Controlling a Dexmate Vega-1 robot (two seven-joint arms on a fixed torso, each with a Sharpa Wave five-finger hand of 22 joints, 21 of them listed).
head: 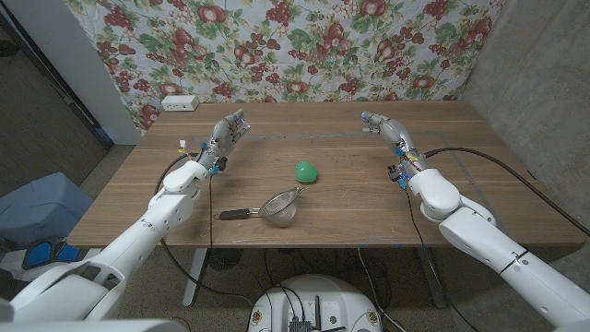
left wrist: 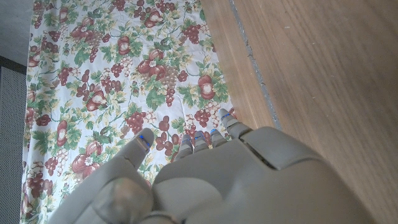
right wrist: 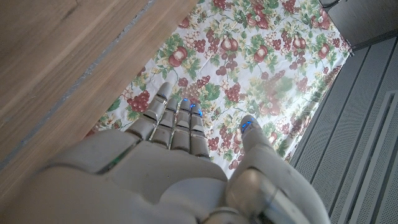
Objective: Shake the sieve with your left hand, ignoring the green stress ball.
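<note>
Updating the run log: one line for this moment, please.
left hand: open, far from sieve | right hand: open | green stress ball: beside sieve | shake: not begun

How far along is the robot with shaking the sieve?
Nothing looks done yet. The sieve lies on the table, its handle toward the robot's left, with the green ball just behind it. The left hand is open and held well away from the sieve; the right hand is open too. Reaching, gripping the handle and shaking all remain.
</note>
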